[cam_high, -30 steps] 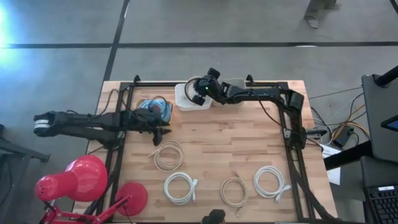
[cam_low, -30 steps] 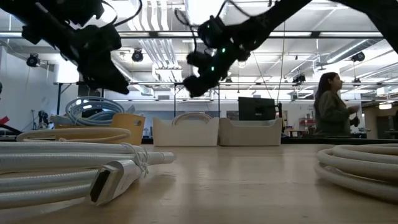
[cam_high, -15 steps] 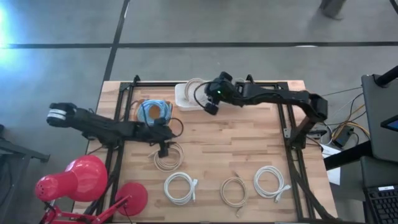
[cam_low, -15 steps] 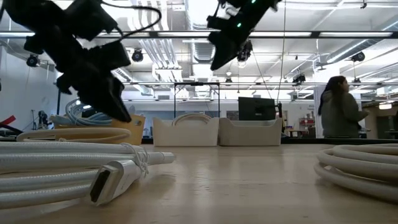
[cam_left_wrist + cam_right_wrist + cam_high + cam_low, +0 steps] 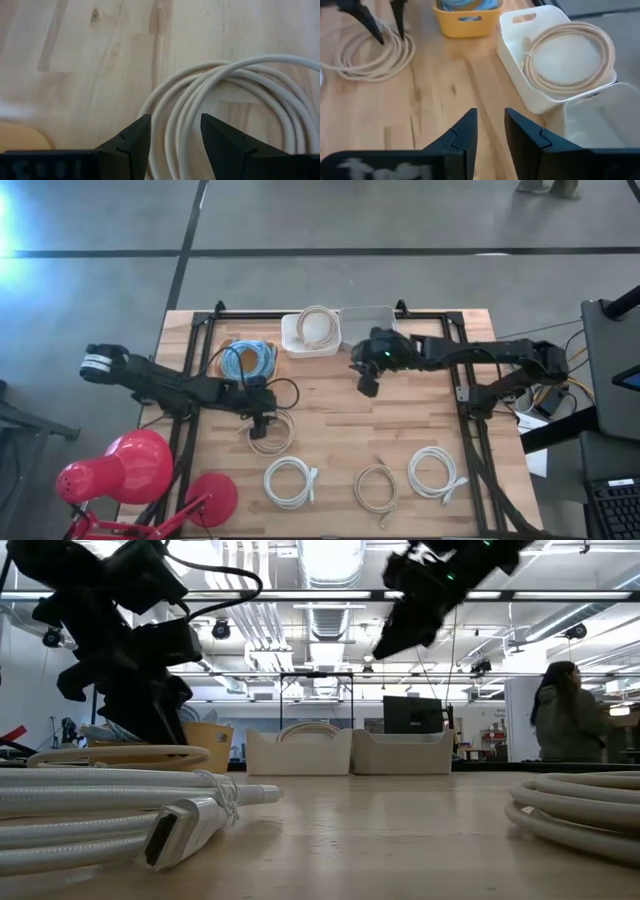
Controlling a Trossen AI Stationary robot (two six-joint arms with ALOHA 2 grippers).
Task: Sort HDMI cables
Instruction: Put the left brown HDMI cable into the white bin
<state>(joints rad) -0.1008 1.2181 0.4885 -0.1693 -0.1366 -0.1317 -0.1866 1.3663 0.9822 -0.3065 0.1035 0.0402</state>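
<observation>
HDMI cables sorted: blue coils (image 5: 247, 360) in yellow bin (image 5: 466, 26); beige coil (image 5: 319, 327) in white bin (image 5: 520, 47).
Left: four coils on surface (image 5: 400, 420).
Left gripper (image 5: 262, 420): fingers spread over beige-white coil (image 5: 240, 100).
Right gripper (image 5: 366, 385): released, empty.

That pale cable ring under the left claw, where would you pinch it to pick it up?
Judging by its pose, grip the near arc of the beige coil from above at a slant. It lies flat, and the left gripper is open over that bundle of strands, one finger outside, the other inside.

A red desk lamp (image 5: 135, 465) sits at the wooden table's (image 5: 400, 430) corner, a person (image 5: 567, 725) beyond.
</observation>
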